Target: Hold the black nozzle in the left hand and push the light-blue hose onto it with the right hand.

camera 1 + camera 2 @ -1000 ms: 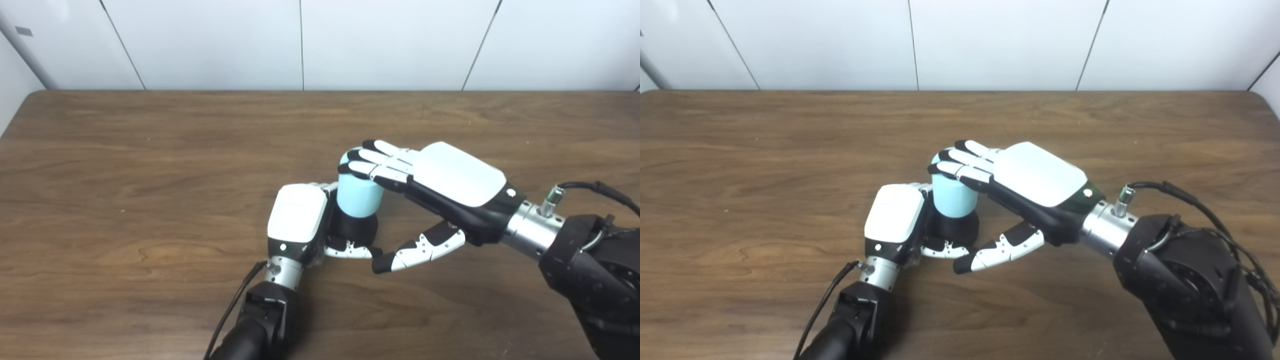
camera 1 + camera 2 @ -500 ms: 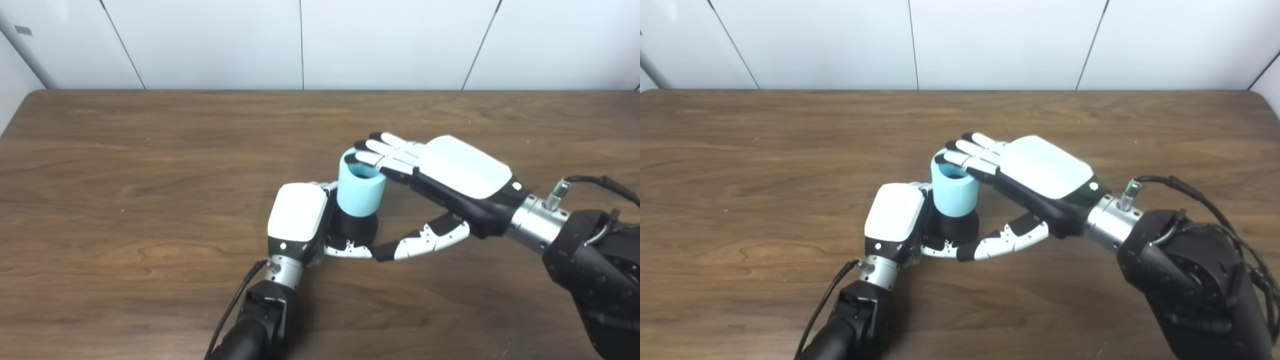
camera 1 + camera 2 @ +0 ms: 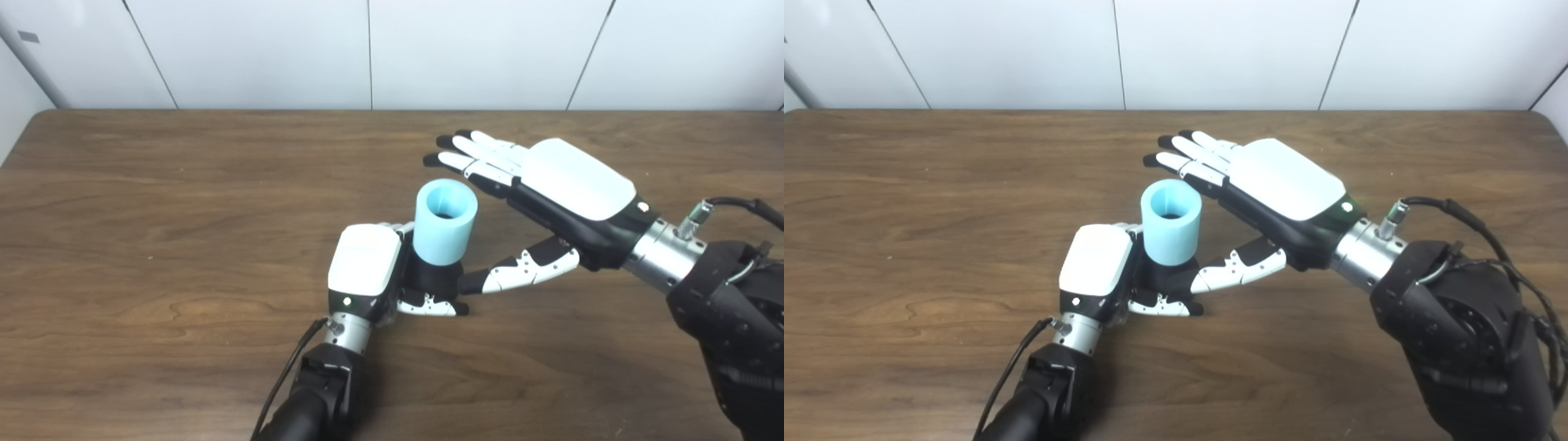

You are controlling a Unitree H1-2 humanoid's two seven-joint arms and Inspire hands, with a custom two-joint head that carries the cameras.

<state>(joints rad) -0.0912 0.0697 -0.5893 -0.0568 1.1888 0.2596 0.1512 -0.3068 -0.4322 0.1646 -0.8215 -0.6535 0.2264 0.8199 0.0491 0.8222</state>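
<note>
The left hand (image 3: pixel 366 269) is gripping the black nozzle (image 3: pixel 432 280) near the middle of the tabletop (image 3: pixel 153 202), fingers wrapped around its base and closed firmly on it. The light-blue hose (image 3: pixel 444 220) is standing upright on top of the nozzle, its lower end covering the nozzle's upper part and its open mouth facing up. The right hand (image 3: pixel 554 196) is hovering just beside the hose on the side toward the tabletop's right edge, fingers spread and extended flat, thumb reaching toward the nozzle, holding nothing and not touching the hose.

Assessment: the hose is appearing seated over the nozzle, so the push looks largely done (how deep the seating goes cannot be told, since the joint is hidden inside the hose). What is remaining, at most, is a confirming press and release of the nozzle by the left hand.
</note>
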